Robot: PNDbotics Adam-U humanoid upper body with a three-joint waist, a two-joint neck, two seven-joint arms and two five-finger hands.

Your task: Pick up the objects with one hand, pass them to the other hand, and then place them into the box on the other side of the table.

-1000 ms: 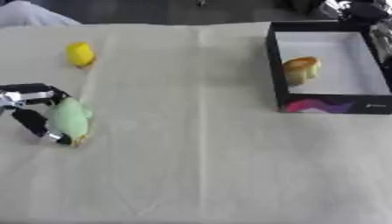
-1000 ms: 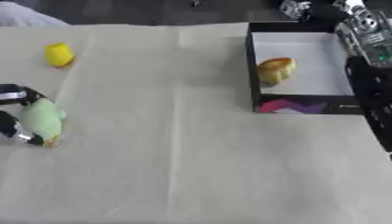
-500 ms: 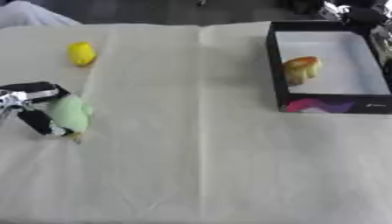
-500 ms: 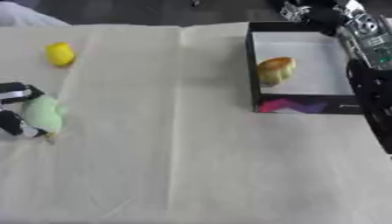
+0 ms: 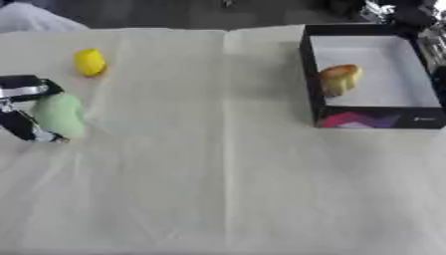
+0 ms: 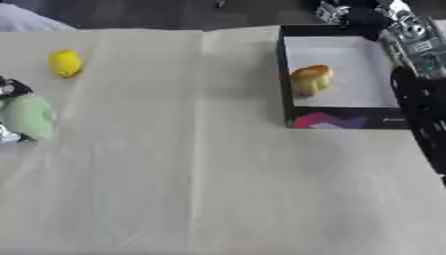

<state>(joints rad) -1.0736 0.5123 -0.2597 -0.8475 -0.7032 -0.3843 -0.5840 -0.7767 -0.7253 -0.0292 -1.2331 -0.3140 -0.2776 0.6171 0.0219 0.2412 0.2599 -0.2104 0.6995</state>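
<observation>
- The left hand (image 5: 24, 107) is at nine o'clock, at the very left edge of the view; its black fingers curl around a pale green object (image 5: 59, 114), with one finger running down that object's left side and ending just under it.
- The pale green object is soft-looking and rounded (what exactly it is cannot be made out); whether it rests on the cloth or sits just above it cannot be told.
- A small yellow object (image 5: 88, 62) lies on the cloth at about ten o'clock, just up from the green one and apart from the hand.
- The box (image 5: 367, 121) stands at about two o'clock: black walls, white floor, open top, with a pink-and-purple design on its near wall and a small white mark beside it that is too blurred to read.
- Inside the box, toward its left wall, lies a golden-brown object (image 5: 339, 78) like a piece of bread.
- The right hand (image 6: 355, 14) shows at one o'clock, beyond the box's far edge; I cannot tell how its fingers stand, and the black and silver arm runs down the right edge.
- A cream tablecloth (image 5: 226, 189) covers the table, with a fold line running from twelve to six o'clock.
</observation>
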